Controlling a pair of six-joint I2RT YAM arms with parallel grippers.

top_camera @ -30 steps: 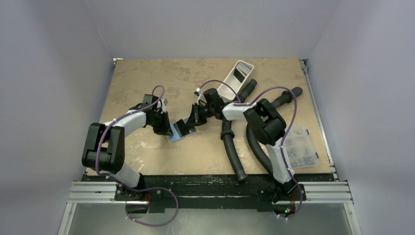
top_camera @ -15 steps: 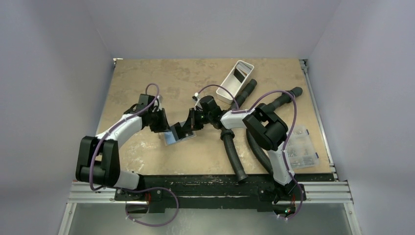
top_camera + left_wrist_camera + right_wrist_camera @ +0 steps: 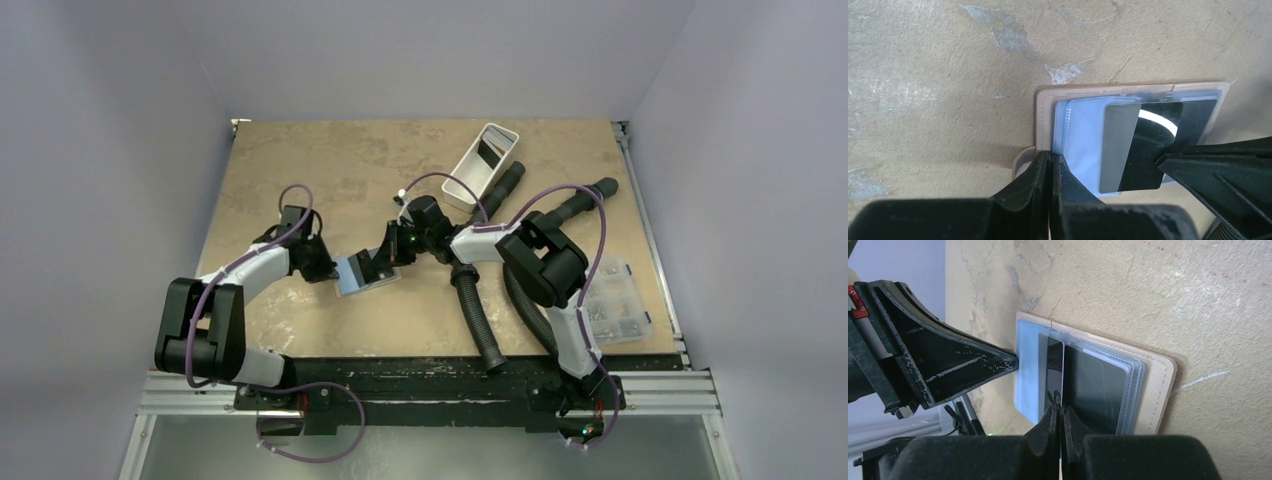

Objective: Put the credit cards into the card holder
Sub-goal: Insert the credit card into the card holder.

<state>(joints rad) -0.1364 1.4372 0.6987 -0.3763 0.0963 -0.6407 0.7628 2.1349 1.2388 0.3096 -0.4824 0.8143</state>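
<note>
The tan card holder (image 3: 362, 272) lies open on the table between both arms; its beige rim (image 3: 1043, 110) frames pale blue lining (image 3: 1080, 135). My right gripper (image 3: 1058, 407) is shut on a black credit card (image 3: 1055, 360), seen edge-on here and standing over the holder (image 3: 1158, 385). In the left wrist view that black card (image 3: 1143, 150) leans across the pockets. A dark card-sized shape (image 3: 1095, 385) shows under the clear pocket. My left gripper (image 3: 1053, 157) is shut, its tips at the lining's left edge beside the snap tab (image 3: 1020, 162).
A white tray (image 3: 470, 175) with a black card (image 3: 490, 150) in it stands at the back. Two black corrugated hoses (image 3: 478, 310) run down the right half. A clear compartment box (image 3: 612, 300) sits at the right edge.
My left gripper has moved left to the holder's left edge, opened briefly and shut. The right gripper with the black card edged left early on, then held still.
</note>
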